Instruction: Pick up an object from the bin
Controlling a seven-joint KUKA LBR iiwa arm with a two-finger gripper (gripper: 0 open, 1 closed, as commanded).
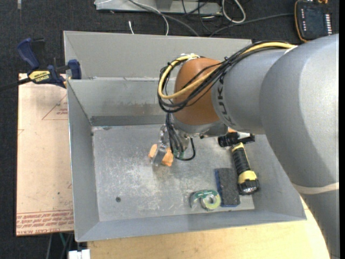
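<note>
My gripper (174, 143) hangs under the wrist, low over the middle of the bin floor. A small orange and grey thing (161, 155) lies right at its lower left tip, touching it or very close; I cannot tell whether it is held. A black and yellow flashlight (244, 169) lies to the right of the gripper, pointing toward the front. Beside the flashlight sits a dark blue-grey block (227, 187).
A curled green and grey piece (206, 199) rests near the front wall, left of the block. A small black part with an orange bit (233, 140) lies by the flashlight's far end. The big arm covers the bin's right side.
</note>
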